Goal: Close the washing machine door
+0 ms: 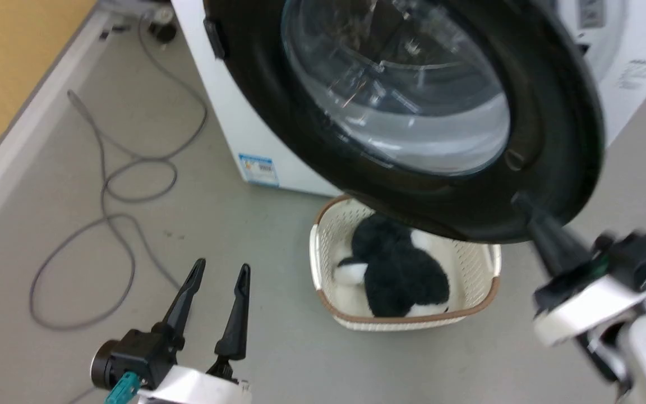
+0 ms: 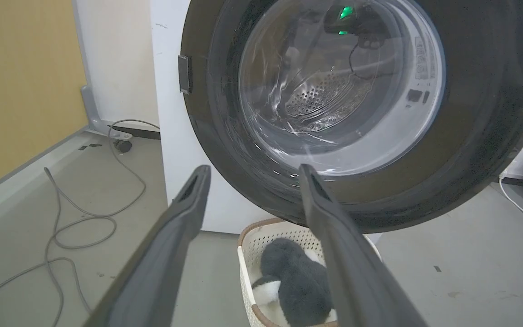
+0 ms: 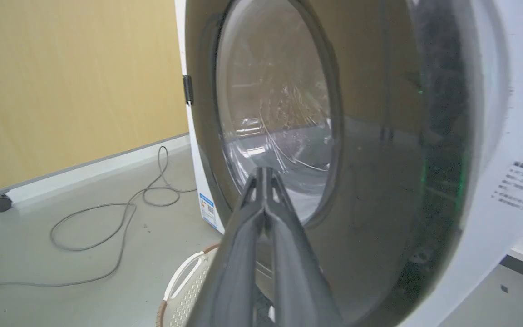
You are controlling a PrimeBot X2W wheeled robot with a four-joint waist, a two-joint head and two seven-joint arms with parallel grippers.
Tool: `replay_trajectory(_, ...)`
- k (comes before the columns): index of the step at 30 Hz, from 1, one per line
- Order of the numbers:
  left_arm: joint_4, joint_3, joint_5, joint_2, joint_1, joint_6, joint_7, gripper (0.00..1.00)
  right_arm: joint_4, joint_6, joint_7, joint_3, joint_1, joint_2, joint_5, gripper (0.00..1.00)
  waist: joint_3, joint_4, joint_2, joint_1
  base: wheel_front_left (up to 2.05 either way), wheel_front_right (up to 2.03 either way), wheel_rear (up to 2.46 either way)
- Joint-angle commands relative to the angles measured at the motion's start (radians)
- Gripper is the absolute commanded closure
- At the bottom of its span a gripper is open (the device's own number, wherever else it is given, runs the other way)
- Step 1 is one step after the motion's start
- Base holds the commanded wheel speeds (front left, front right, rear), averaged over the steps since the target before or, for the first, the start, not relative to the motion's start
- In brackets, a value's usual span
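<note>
Right gripper (image 1: 522,201) pinched tight, tips against the door (image 1: 558,112) at its lower rim. Door stands ajar off the machine (image 1: 227,112), hanging over the basket (image 1: 323,235). Left gripper (image 1: 221,268) spread wide, down low, well apart from the door.

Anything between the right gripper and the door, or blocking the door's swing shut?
Nothing visible. The right gripper, fingers shut, meets the washing machine door at its lower rim. The basket sits on the floor under the door, below its rim. The gap behind the door is hidden.
</note>
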Motion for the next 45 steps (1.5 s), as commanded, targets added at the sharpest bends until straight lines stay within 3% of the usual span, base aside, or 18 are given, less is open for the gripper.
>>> replay_trajectory(1,0.0,-0.005,0.002,-0.005,-0.022,-0.004,-0.004,0.0,0.018,0.001,0.005,0.004,-0.041,-0.023,0.027,1.0,0.042,0.029,-0.0001,0.0,0.0,0.0,0.0)
replay_trajectory(6,0.002,-0.02,-0.009,-0.01,-0.05,-0.004,-0.004,0.0,0.101,0.001,0.027,0.0,-0.154,-0.106,0.114,1.0,0.086,0.055,-0.0001,0.0,0.0,0.0,0.0)
replay_trajectory(16,0.017,-0.059,-0.037,-0.018,-0.11,-0.004,-0.004,0.0,0.237,0.001,0.085,-0.042,-0.344,-0.208,0.273,1.0,0.168,0.097,-0.0001,0.0,0.0,0.0,0.0)
replay_trajectory(24,0.013,-0.073,-0.067,-0.02,-0.152,-0.004,-0.004,0.0,0.358,0.001,0.125,-0.076,-0.507,-0.258,0.289,1.0,0.234,0.132,-0.0001,0.0,0.0,0.0,0.0)
replay_trajectory(35,0.015,-0.055,-0.071,-0.02,-0.165,0.002,-0.004,0.0,0.521,0.001,0.114,-0.164,-0.625,-0.218,0.265,1.0,0.233,0.138,-0.0001,0.0,0.0,0.0,0.0)
replay_trajectory(45,0.038,-0.022,-0.047,-0.02,-0.126,0.01,-0.004,0.0,0.526,0.001,0.01,-0.118,-0.488,-0.15,0.251,1.0,0.097,0.075,-0.0001,0.0,0.0,0.0,0.0)
